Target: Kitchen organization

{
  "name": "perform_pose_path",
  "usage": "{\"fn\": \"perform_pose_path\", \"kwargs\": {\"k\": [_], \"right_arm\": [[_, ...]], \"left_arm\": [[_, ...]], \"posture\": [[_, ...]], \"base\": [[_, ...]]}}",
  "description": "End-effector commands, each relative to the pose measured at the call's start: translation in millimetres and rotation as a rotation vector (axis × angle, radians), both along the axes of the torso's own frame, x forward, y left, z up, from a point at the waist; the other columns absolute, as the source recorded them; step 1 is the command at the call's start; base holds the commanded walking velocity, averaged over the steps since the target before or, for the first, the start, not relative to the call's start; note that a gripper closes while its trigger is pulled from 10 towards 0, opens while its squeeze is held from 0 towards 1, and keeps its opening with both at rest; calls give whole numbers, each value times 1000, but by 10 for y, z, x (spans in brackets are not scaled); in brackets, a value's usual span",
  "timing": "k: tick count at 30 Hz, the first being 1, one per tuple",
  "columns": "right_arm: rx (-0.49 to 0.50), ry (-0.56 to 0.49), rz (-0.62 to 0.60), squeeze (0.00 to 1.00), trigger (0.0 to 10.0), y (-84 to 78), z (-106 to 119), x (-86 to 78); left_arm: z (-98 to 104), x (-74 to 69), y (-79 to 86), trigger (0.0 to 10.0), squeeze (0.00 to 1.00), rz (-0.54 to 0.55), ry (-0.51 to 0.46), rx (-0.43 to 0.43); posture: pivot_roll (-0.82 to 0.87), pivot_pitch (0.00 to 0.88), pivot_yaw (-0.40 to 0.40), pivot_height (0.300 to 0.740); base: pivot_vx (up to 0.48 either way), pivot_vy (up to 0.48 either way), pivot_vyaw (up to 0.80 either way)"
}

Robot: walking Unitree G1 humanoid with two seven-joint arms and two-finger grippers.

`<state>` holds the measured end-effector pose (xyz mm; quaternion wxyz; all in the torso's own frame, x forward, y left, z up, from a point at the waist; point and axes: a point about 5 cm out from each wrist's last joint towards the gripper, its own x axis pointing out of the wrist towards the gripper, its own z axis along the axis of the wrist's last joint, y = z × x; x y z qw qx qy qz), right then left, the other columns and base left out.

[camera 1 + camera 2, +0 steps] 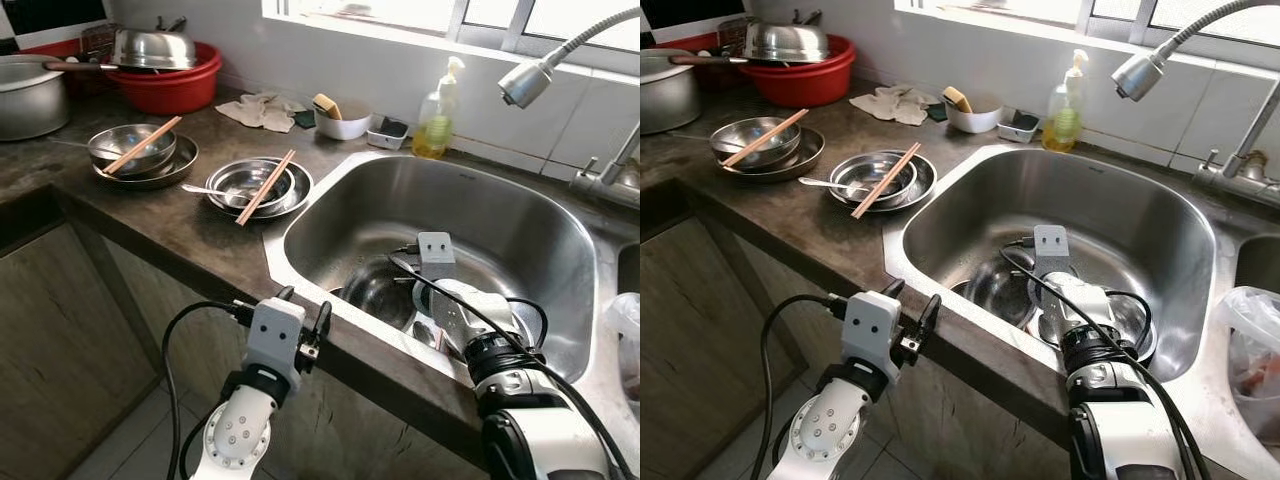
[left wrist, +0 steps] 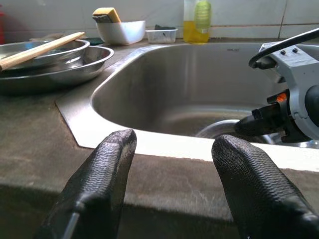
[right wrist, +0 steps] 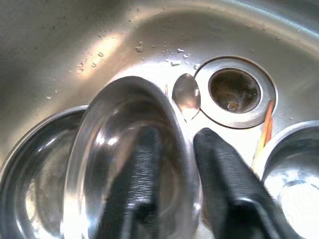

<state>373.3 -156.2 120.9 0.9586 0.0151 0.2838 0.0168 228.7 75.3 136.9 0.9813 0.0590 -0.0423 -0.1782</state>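
Down in the stainless steel sink (image 1: 520, 215), the right gripper (image 3: 172, 149) pinches the rim of a shiny steel bowl (image 3: 124, 164); the wet, thin edge could slip free. The left gripper (image 2: 172, 164) waits spread apart at the dark stone counter (image 2: 35, 129).

Stacked bowls (image 1: 258, 187) on counter (image 1: 150, 225) left of sink (image 1: 500, 230)

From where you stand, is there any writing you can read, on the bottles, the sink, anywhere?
None can be read.
Sink: a small stamped mark on the inner back wall, too small to read.
Soap bottle: a green label, blurred, no words legible.
Right gripper, fingers on the rim of a steel bowl: no markings.
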Motion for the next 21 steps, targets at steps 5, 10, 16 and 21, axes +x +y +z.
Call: {"fn": "perform_pose_path", "kwargs": {"k": [5, 10, 16, 21], "right_arm": [[41, -111, -8, 1000, 10000, 18, 149, 35], [18, -275, -27, 0, 10000, -4, 356, 26], [16, -491, -47, 0, 10000, -25, 629, -150], [-45, -689, -22, 0, 10000, -21, 899, -413]], "left_arm": [[21, -8, -9, 10000, 0, 8, -2, 6], [36, 31, 0, 10000, 0, 9, -9, 9], [49, 50, 5, 10000, 0, 13, -16, 10], [74, 80, 7, 10000, 0, 18, -25, 5]], "posture": [[114, 76, -81, 740], [109, 67, -77, 740], [105, 61, -71, 740], [90, 54, -63, 740]], "base": [[0, 0, 0], [0, 0, 0], [0, 0, 0], [0, 0, 0]]}}
